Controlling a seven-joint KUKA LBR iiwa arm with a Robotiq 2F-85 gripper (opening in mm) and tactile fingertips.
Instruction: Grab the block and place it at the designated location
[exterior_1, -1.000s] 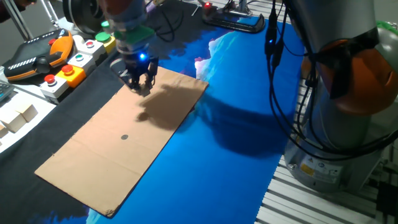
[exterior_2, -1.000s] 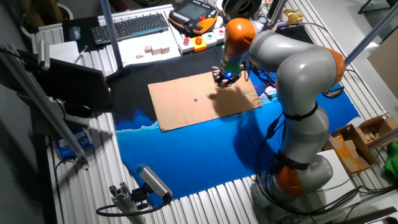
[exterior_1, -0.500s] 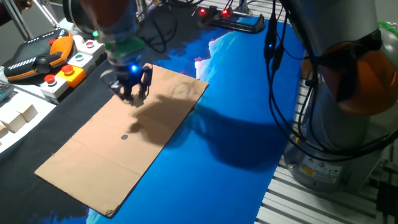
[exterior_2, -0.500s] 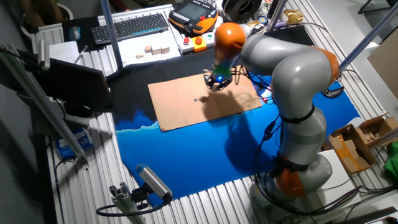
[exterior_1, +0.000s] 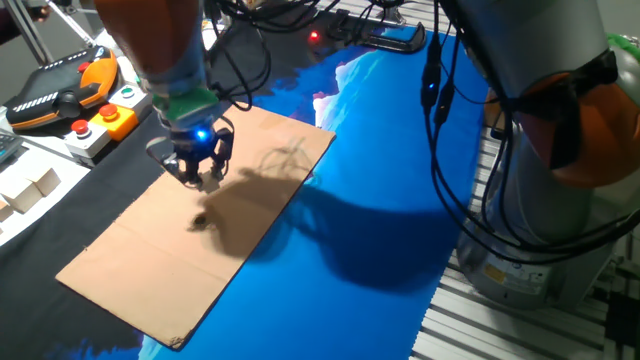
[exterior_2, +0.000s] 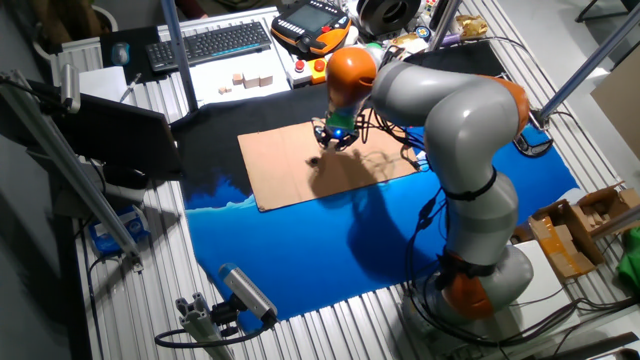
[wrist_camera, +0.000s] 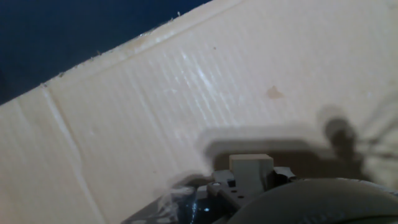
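My gripper (exterior_1: 198, 176) hovers low over the brown cardboard (exterior_1: 150, 260), shut on the block. In the hand view the block (wrist_camera: 250, 168) is a tiny pale beige cube pinched between the two fingertips (wrist_camera: 281, 176). The designated location (wrist_camera: 337, 129) is a small dark round spot on the cardboard, to the right of the block in that view and inside the gripper's shadow. In one fixed view the spot (exterior_1: 199, 221) lies just below the gripper, merged with the shadow. In the other fixed view the gripper (exterior_2: 331, 140) is up and to the right of the spot (exterior_2: 313, 161).
A button box (exterior_1: 110, 115) and a teach pendant (exterior_1: 55, 95) stand left of the cardboard. Larger whitish cubes (exterior_1: 30, 185) sit at the far left. A keyboard (exterior_2: 215, 42) lies at the back. Blue cloth (exterior_1: 380, 200) covers the table to the right.
The gripper has travelled from the cardboard's far corner across the sheet toward the dark spot, still holding the block. Its shadow now covers the spot.
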